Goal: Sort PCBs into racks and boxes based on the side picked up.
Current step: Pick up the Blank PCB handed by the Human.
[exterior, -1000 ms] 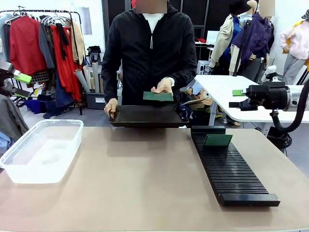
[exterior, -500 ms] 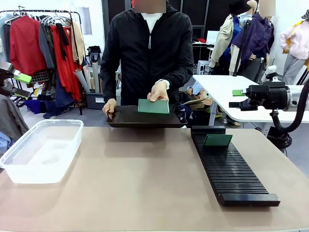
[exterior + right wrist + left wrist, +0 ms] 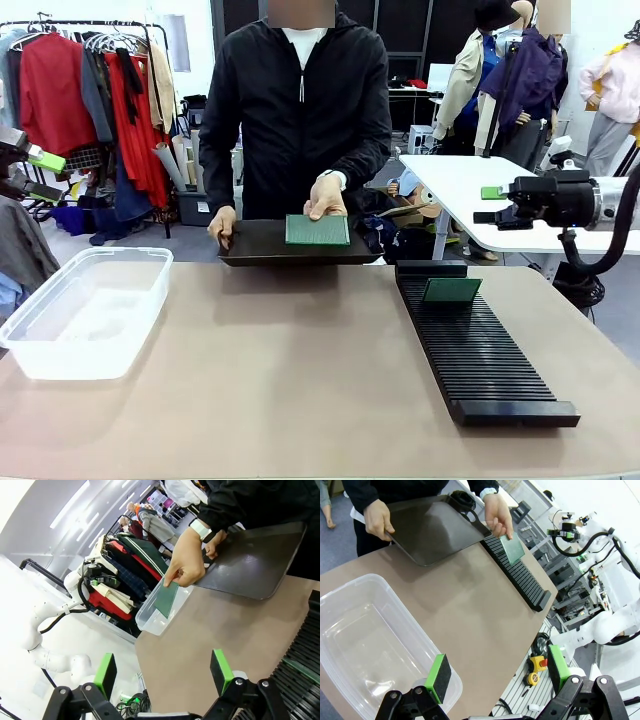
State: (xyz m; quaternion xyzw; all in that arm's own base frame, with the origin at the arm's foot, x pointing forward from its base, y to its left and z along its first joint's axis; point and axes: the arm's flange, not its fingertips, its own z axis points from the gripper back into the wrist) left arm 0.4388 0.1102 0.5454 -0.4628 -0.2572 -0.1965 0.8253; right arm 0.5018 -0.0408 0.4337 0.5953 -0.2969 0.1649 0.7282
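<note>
— What stands beyond the brown table?
— At the far left, a metal clothes rail hung full of garments, a red coat among greys and a beige one. Pale rolled tubes stand upright just beside it.
— And on the right?
— A white table with a rounded corner, set on a white leg.
— The walls?
— A white wall above the rail, and dark panels across the middle.
— Floor and light?
— The floor is grey-blue. In the right wrist view, long strip lights run in parallel lines along a white ceiling — bright and even.
</note>
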